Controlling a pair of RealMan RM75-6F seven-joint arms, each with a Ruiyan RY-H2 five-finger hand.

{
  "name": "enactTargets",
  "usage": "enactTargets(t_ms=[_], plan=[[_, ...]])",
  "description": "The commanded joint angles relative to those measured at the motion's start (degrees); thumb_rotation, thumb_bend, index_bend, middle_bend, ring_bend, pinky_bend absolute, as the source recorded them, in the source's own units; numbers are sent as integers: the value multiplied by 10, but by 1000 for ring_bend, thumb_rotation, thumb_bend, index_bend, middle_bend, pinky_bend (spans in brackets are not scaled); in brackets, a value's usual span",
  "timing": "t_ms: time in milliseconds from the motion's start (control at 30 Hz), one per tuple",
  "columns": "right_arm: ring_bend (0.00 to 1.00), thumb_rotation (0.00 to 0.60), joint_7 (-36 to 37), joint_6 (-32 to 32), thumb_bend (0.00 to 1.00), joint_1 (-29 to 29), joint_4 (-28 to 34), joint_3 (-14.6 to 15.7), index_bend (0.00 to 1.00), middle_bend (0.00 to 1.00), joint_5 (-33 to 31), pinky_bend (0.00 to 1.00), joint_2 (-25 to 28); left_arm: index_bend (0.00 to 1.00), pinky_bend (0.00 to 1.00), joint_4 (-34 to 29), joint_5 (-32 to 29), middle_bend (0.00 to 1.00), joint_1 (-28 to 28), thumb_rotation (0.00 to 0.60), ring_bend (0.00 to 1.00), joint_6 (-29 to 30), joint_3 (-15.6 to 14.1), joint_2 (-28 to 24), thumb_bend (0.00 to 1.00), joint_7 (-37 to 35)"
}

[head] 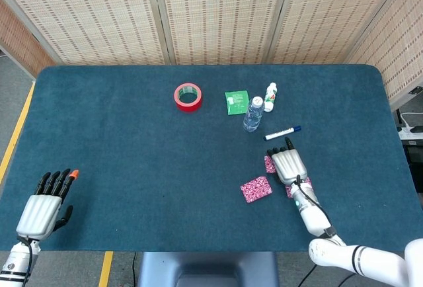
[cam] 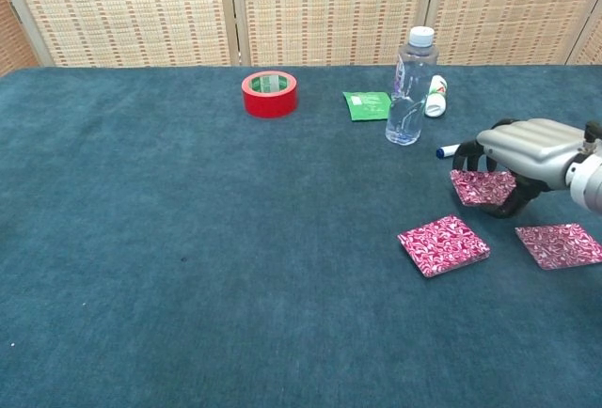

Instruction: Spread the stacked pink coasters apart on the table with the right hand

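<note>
Three pink patterned coasters show. One coaster [head: 256, 189] [cam: 443, 244] lies flat near the table's front. A second coaster [cam: 559, 244] lies to its right, partly hidden by my forearm in the head view [head: 291, 192]. My right hand [head: 287, 164] [cam: 527, 149] pinches the third coaster [head: 269, 163] [cam: 483, 186] between fingers and thumb, just above the cloth, behind the other two. My left hand [head: 43, 207] rests open at the table's front left corner, holding nothing; the chest view does not show it.
A blue-capped marker [head: 283, 132] [cam: 449, 151] lies just behind my right hand. Further back stand a water bottle [head: 253, 114] [cam: 411, 88], a small white bottle [head: 270, 96], a green packet [head: 236, 101] and a red tape roll [head: 188, 96] [cam: 270, 94].
</note>
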State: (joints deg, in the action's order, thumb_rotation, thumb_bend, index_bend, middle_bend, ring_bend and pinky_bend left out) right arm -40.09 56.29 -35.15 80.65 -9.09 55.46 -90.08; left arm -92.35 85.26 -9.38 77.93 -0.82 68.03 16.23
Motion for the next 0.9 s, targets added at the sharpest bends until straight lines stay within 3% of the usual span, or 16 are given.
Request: enactTargets(t_ms=[33, 100, 167, 500, 633, 767, 900], plan=[[268, 600, -7, -8, 286, -6, -1, 2, 125, 341, -14, 0, -1, 0, 45, 1, -2, 0, -2, 600, 0, -3, 1, 0, 453, 0], [197, 600, -18, -14, 286, -9, 5, 7, 13, 238, -31, 0, 6, 0, 44, 1, -3, 0, -3, 600, 0, -5, 2, 1, 453, 1], [158, 600, -30, -18, 286, -14, 15, 10, 0, 192, -45, 0, 13, 0, 45, 2, -4, 0, -3, 600, 0, -6, 1, 2, 454, 3], [149, 600, -9, 18, 286, 1, 75, 27, 0, 181, -33, 0, 63, 0, 45, 1, -3, 0, -1, 600, 0, 0, 2, 3, 454, 4], [85, 600, 50, 82, 286, 51, 148, 51, 0, 144, 35, 0, 116, 0, 45, 1, 5, 0, 2, 600, 0, 13, 3, 1, 454, -6], [0, 600, 123, 156, 286, 122, 217, 101, 0, 26, 122, 0, 182, 0, 45, 17, 30, 0, 3, 600, 0, 33, 4, 8, 454, -23], [0, 600, 177, 256, 285, 193, 215, 139, 0, 0, 211, 0, 199, 0, 43, 35, 50, 0, 3, 600, 0, 46, 3, 17, 455, -38]])
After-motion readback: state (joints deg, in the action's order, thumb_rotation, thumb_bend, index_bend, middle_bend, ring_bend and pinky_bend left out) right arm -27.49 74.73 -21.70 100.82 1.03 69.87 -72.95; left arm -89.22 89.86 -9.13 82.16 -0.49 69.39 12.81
